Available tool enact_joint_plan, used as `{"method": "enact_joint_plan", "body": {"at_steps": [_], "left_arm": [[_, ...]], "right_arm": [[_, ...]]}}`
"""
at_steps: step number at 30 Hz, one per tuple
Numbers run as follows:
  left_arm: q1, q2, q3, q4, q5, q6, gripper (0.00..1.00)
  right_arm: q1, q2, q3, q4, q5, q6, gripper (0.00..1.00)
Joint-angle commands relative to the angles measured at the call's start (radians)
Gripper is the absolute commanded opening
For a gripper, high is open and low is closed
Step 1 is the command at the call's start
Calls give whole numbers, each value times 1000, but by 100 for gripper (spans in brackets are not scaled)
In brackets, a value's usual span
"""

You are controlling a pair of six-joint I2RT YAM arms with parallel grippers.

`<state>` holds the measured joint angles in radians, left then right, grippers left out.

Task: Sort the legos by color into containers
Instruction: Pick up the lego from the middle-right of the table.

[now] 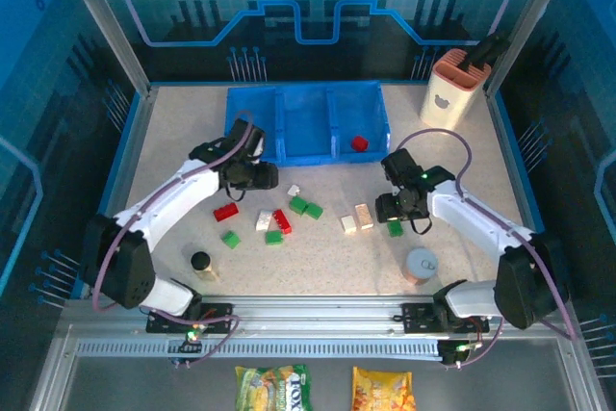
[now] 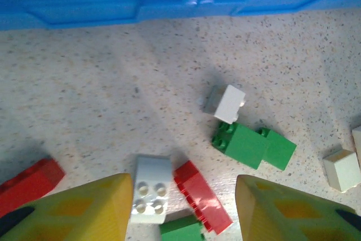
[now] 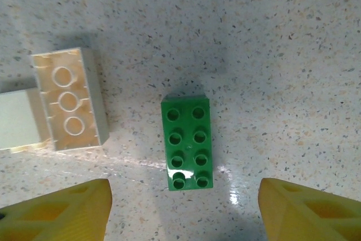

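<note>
The green brick [image 3: 188, 142] lay studs up on the speckled table [image 3: 282, 38], straight ahead of the right gripper [image 3: 185, 191] and centred on the gap between its yellow fingers [image 3: 316, 213]. Its near end reached about level with the fingertips. Those fingers stood wide apart, clear of the brick on both sides, and held nothing. Ahead of one finger and off to that side, a cream brick [image 3: 69, 105] lay hollow side up, touching a second cream brick [image 3: 20, 122].

The left gripper [image 2: 183, 182] was likewise parted and empty. A white brick [image 2: 151, 189] sat at the inner edge of one finger; whether it touched could not be told. A red brick [image 2: 202, 196] lay just beside it in the gap. Further ahead, a pair of green bricks [image 2: 240, 144] touched each other, with a small white block [image 2: 230, 103] just past them. Beyond those ran the wall of the blue tray [image 2: 113, 4].

From above, the tray's three compartments lay beyond both grippers, and a lone red brick [image 1: 359, 143] sat in the compartment nearest the right one. Back toward the arm bases stood a black cylinder [image 1: 200, 261] on the left arm's side and a silver can [image 1: 421, 264] by the right arm. A peach-and-white holder [image 1: 454, 84] stood in the far corner beyond the right gripper.
</note>
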<state>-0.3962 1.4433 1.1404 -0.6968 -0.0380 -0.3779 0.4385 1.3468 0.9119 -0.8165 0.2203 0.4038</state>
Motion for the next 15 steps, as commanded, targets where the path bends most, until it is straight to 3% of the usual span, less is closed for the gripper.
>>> {"method": "enact_joint_plan", "body": {"at_steps": [1,7,15], "left_arm": [[49,-67,-16,-86,52,75,52],[103,-124,-14,-139,24,171,53],[124,-227,-113,-21,-20,252,56]], "right_arm": [[5,54,18,7,20,11,68],[-3,137,7,45,-14,8,61],[-18,225,-2,75,-30,-4,54]]}}
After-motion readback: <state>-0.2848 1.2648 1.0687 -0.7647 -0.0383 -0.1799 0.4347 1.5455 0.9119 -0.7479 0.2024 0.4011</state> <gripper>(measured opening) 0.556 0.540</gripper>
